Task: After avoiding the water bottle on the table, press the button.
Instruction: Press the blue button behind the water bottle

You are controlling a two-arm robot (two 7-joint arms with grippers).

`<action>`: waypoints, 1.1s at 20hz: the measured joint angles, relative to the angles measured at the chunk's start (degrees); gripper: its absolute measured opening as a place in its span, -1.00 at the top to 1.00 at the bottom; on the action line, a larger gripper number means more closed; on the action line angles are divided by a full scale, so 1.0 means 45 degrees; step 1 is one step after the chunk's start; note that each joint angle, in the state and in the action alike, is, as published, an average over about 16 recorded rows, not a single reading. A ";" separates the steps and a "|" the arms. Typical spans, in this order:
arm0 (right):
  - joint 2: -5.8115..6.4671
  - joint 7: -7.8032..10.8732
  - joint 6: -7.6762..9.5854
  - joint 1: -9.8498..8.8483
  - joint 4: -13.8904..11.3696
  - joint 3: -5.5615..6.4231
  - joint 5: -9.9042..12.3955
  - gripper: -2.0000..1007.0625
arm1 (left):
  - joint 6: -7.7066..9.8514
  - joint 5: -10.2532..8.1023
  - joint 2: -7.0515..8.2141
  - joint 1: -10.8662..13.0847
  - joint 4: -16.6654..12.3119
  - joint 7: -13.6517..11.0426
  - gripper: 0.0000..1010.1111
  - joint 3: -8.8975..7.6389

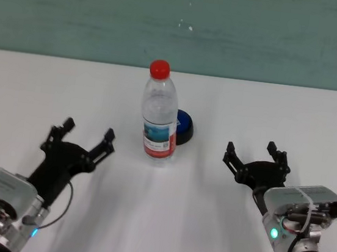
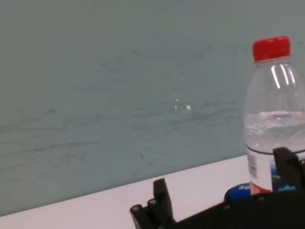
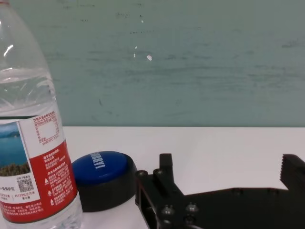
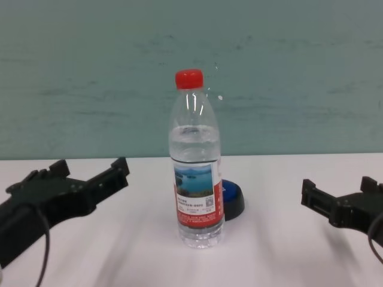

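Observation:
A clear water bottle [image 1: 159, 115] [image 2: 273, 124] [image 3: 31, 129] [image 4: 196, 173] with a red cap stands upright mid-table. Right behind it, partly hidden, sits the blue dome button [image 1: 184, 127] [image 3: 101, 175] [image 4: 230, 199] [image 2: 238, 192] on its black base. My left gripper [image 1: 87, 134] [image 4: 88, 167] hovers open, left of and nearer than the bottle, with nothing between its fingers. On the other side my right gripper [image 1: 256, 154] [image 3: 228, 167] [image 4: 341, 190] is open too, empty, right of the bottle and button and nearer to me. The white table [image 1: 31, 91] carries both objects.
A teal wall [image 1: 181, 23] runs along the table's far edge. Bare tabletop [image 1: 164, 211] lies in front of the bottle and out to both sides of it.

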 joint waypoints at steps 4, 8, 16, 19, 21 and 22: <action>0.0000 0.0000 0.0000 0.0000 0.0000 0.0000 0.0000 -0.99 | -0.0065 0.0014 -0.0001 0.0012 -0.0005 -0.0087 -1.00 0.0128; 0.0000 0.0000 0.0000 0.0000 0.0000 0.0000 0.0000 -0.99 | -0.0100 0.0021 -0.0001 -0.0023 0.0062 -0.0143 -1.00 0.0244; 0.0000 0.0000 0.0000 0.0000 0.0000 0.0000 0.0000 -0.99 | -0.0091 0.0027 -0.0018 -0.0182 0.0305 -0.0181 -1.00 0.0415; 0.0000 0.0000 0.0000 0.0000 0.0000 0.0000 0.0000 -0.99 | -0.0081 0.0044 -0.0035 -0.0271 0.0433 -0.0191 -1.00 0.0489; 0.0000 0.0000 0.0000 0.0000 0.0000 0.0000 0.0000 -0.99 | -0.0078 0.0057 -0.0048 -0.0335 0.0521 -0.0198 -1.00 0.0540; 0.0000 0.0000 0.0000 0.0000 0.0000 0.0000 0.0000 -0.99 | -0.0077 0.0062 -0.0056 -0.0367 0.0565 -0.0201 -1.00 0.0565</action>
